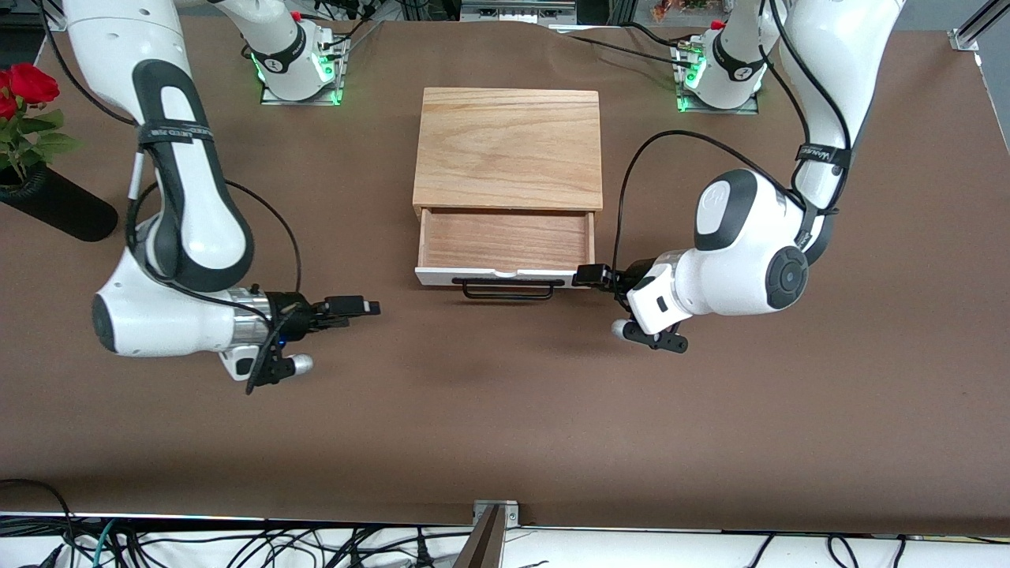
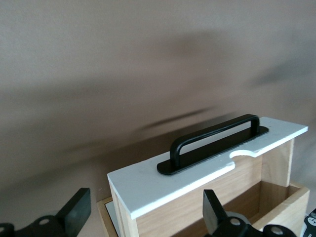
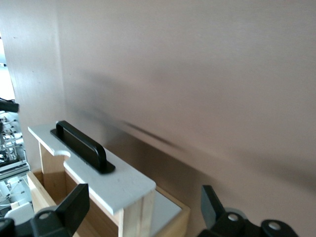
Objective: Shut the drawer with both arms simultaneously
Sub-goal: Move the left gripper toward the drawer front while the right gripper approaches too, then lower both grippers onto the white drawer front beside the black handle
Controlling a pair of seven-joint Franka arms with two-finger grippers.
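The oak-grain box (image 1: 509,150) stands mid-table. Its drawer (image 1: 505,241) is pulled out toward the front camera, showing the white front panel (image 1: 442,276) and the black wire handle (image 1: 506,290). My left gripper (image 1: 590,275) is open at the panel's end toward the left arm. In the left wrist view (image 2: 145,210) the panel's corner (image 2: 143,185) lies between its fingers. My right gripper (image 1: 367,306) is open and high over the table, a short way off the panel's end toward the right arm. The right wrist view (image 3: 143,202) looks at that end (image 3: 123,185).
A black vase (image 1: 55,205) with red roses (image 1: 28,83) lies at the right arm's end of the table. The arm bases (image 1: 300,63) stand along the table edge farthest from the front camera. Cables (image 1: 237,544) hang below the nearest edge.
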